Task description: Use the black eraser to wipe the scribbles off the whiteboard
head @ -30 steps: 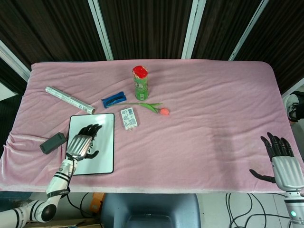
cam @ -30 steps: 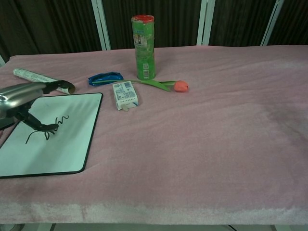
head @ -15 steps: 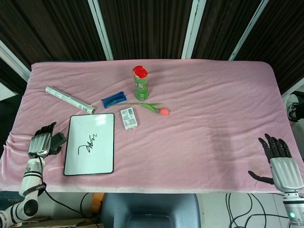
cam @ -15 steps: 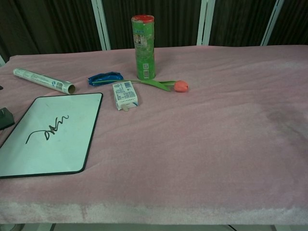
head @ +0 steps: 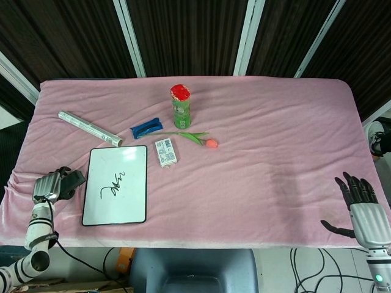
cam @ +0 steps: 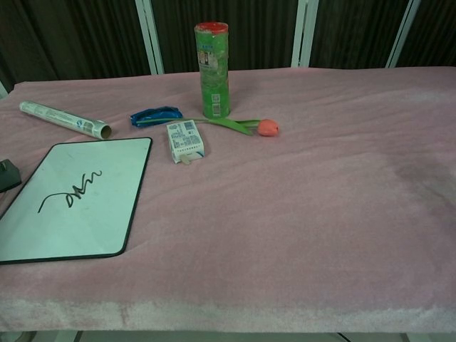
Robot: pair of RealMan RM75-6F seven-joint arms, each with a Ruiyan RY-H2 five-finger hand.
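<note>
The whiteboard [head: 116, 184] lies flat near the table's front left, with a black scribble [head: 113, 182] in its middle; the chest view shows the same whiteboard [cam: 78, 196] and scribble [cam: 71, 191]. Just left of it lies the black eraser [head: 74, 179], of which only a corner [cam: 7, 174] shows at the chest view's left edge. My left hand [head: 49, 185] is at the eraser's left end, its fingers bent over that end; whether they grip it is unclear. My right hand [head: 365, 210] hovers at the table's front right corner, fingers spread and empty.
Behind the whiteboard lie a rolled paper tube [head: 89, 128], a blue wrapper [head: 146, 128], a small white box [head: 165, 152], a green can with a red lid [head: 181, 105] and a pink tulip [head: 208, 141]. Pink cloth [head: 275, 134] covers the table.
My left hand left the whiteboard, uncovering the scribble, moved left to the eraser, then sank and bent its fingers over the eraser's end. The right hand only shifted slightly.
</note>
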